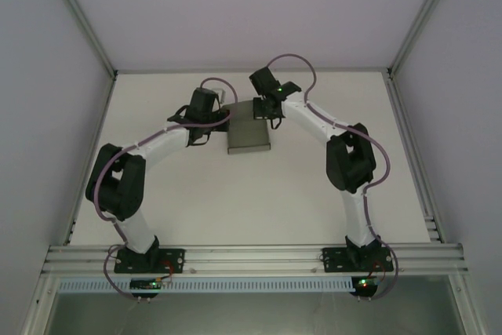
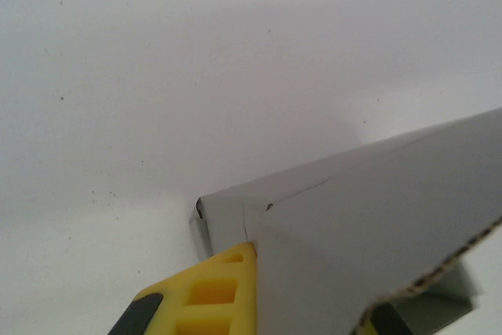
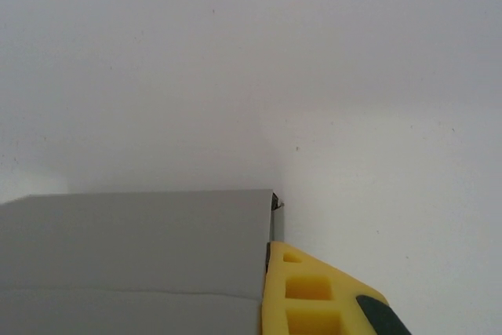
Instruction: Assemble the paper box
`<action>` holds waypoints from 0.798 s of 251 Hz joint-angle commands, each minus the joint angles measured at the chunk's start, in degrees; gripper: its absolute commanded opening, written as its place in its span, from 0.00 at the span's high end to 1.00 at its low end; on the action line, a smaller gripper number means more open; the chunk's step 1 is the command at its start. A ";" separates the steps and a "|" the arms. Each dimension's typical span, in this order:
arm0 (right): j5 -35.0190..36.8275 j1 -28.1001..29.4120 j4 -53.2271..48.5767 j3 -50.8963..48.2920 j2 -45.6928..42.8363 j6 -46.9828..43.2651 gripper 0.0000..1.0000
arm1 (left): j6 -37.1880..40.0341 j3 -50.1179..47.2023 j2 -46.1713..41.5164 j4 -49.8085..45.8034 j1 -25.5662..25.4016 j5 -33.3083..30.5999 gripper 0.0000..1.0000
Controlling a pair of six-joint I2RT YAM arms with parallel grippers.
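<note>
The left gripper (image 1: pixel 221 119) was clenched on the far left wall of the paper box (image 1: pixel 249 137). The right gripper (image 1: pixel 269 111) was shut tight at the far right corner, its hold on the card unclear. The box sat far across the table (image 1: pixel 235 209). Uneven pulling could likely buckle or tear the thin card, or skid the box away.

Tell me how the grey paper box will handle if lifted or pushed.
The paper box shows thin fluted card at its cut edge, so it is probably light and somewhat bendy. Low and flat on the table, it should slide rather than tip.
</note>
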 commanded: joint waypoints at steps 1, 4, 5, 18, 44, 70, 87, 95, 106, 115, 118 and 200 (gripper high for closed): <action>-5.96 1.33 13.80 -4.71 -3.93 5.12 1.00 | -2.68 -1.77 2.30 -0.36 -1.63 7.88 1.00; -6.06 1.36 14.46 -5.37 -4.22 5.40 1.00 | -2.83 -1.77 2.41 -0.12 -1.61 8.26 1.00; -6.12 1.36 14.65 -5.61 -4.29 5.49 1.00 | -2.92 -1.72 2.48 -0.03 -1.62 8.40 1.00; -5.93 1.28 16.85 -8.05 -5.28 6.36 1.00 | -3.82 -1.67 3.29 0.98 -1.63 9.97 1.00; -4.67 1.17 18.06 -10.51 -6.53 6.46 1.00 | -4.66 -1.01 4.61 1.32 -1.63 11.53 1.00; -3.54 1.20 19.66 -12.76 -7.30 6.53 1.00 | -5.34 -1.26 4.77 1.89 -1.72 12.40 1.00; -3.48 1.35 21.87 -14.81 -7.68 6.90 1.00 | -5.42 -1.65 4.67 2.17 -1.88 12.78 1.00; -3.00 1.37 23.60 -16.09 -7.95 6.88 1.00 | -5.29 -2.03 4.67 2.08 -2.06 12.40 1.00; -1.77 1.61 26.06 -18.38 -8.59 6.89 1.00 | -5.44 -2.61 4.66 2.00 -2.24 11.37 1.00; -1.47 1.87 28.03 -20.46 -9.20 6.83 1.00 | -5.95 -3.24 4.80 2.12 -2.36 10.91 1.00; -1.31 1.96 28.55 -21.15 -9.41 6.87 1.00 | -6.17 -3.48 4.82 2.29 -2.39 10.82 1.00; 3.06 3.62 32.33 -26.34 -12.45 4.69 1.00 | -12.67 -5.42 3.95 10.47 -2.69 16.41 1.00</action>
